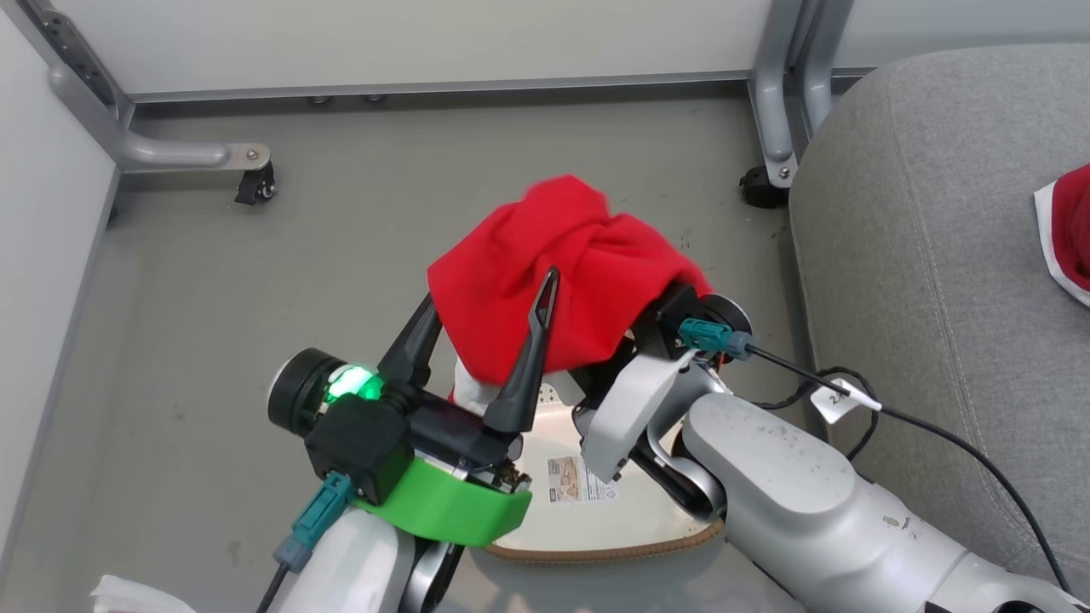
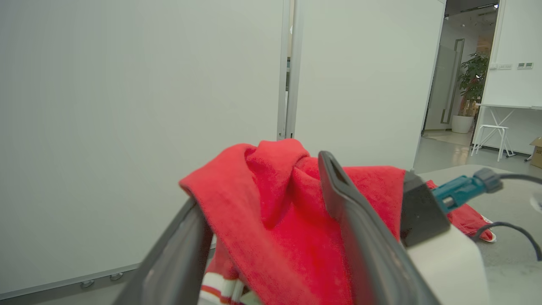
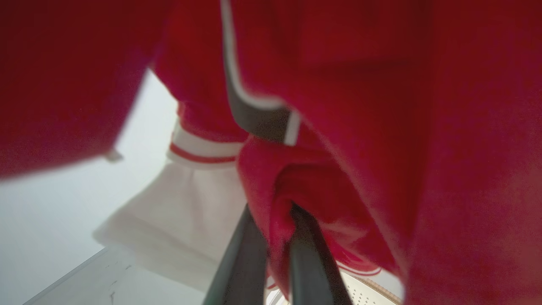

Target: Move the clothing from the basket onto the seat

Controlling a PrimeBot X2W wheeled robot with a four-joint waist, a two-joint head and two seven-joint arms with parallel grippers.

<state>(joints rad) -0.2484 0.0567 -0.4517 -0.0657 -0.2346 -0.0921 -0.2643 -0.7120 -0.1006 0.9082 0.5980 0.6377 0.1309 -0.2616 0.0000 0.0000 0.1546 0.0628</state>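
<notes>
A red garment of the clothing (image 1: pixel 566 264) hangs bunched above the basket (image 1: pixel 613 552), whose cream floor carries a paper label. My right gripper (image 3: pixel 275 212) is shut on a fold of that red cloth; in the head view its fingers are hidden under the garment. My left gripper (image 1: pixel 494 289) stands open, its two fingers wide apart around the cloth's lower left side; in the left wrist view the clothing (image 2: pixel 279 220) drapes between those fingers (image 2: pixel 355 228). A second red garment (image 1: pixel 1069 230) lies on the grey seat (image 1: pixel 920 255) at the right.
Grey metal frame legs on castors (image 1: pixel 255 180) (image 1: pixel 760 186) stand at the back by white partition panels. A black cable (image 1: pixel 937 432) runs from my right wrist over the seat's edge. Grey floor lies to the left of the basket.
</notes>
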